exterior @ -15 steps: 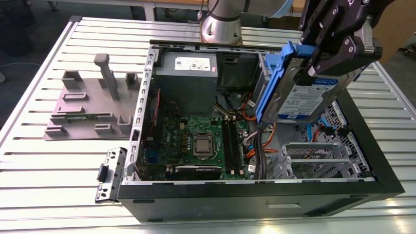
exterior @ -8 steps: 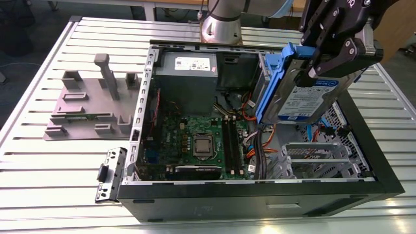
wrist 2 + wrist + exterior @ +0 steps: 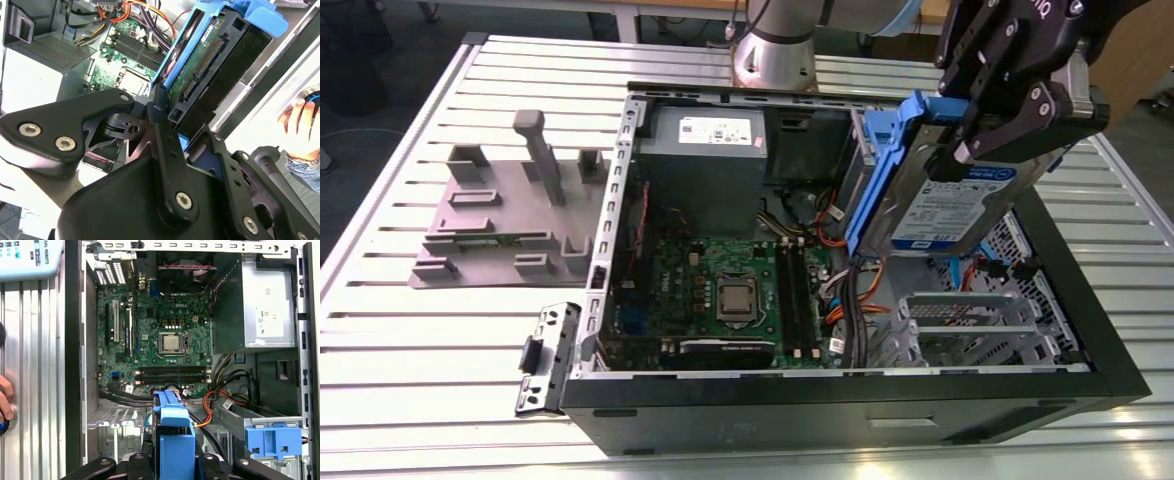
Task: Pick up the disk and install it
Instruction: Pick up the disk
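The gripper (image 3: 987,125) is clamped on the disk (image 3: 958,200), its black fingers (image 3: 1007,125) pressing the drive from opposite sides. In the exterior view the disk hangs tilted in the air above the open computer case (image 3: 1067,380), over the drive-bay side toward the exterior view's right, clear of the case floor. Its white-and-blue label faces outward and the blue bracket (image 3: 881,170) runs along its edge. In the second wrist view the disk (image 3: 210,75) is seen edge-on with its circuit board and connector exposed, and the linkage arms of the gripper (image 3: 167,145) close around its lower end. In the first wrist view the blue bracket (image 3: 172,432) sits between the black fingers.

Below the disk lie the motherboard (image 3: 727,285) with its processor socket, orange and black cables (image 3: 847,295), and a metal drive cage (image 3: 974,325). A grey power supply box (image 3: 707,160) occupies the far corner of the case. A grey plastic stand (image 3: 507,210) rests on the slatted table (image 3: 400,330), at the exterior view's left, right beside the case. A person's hand (image 3: 300,125) appears at the edge of the second wrist view
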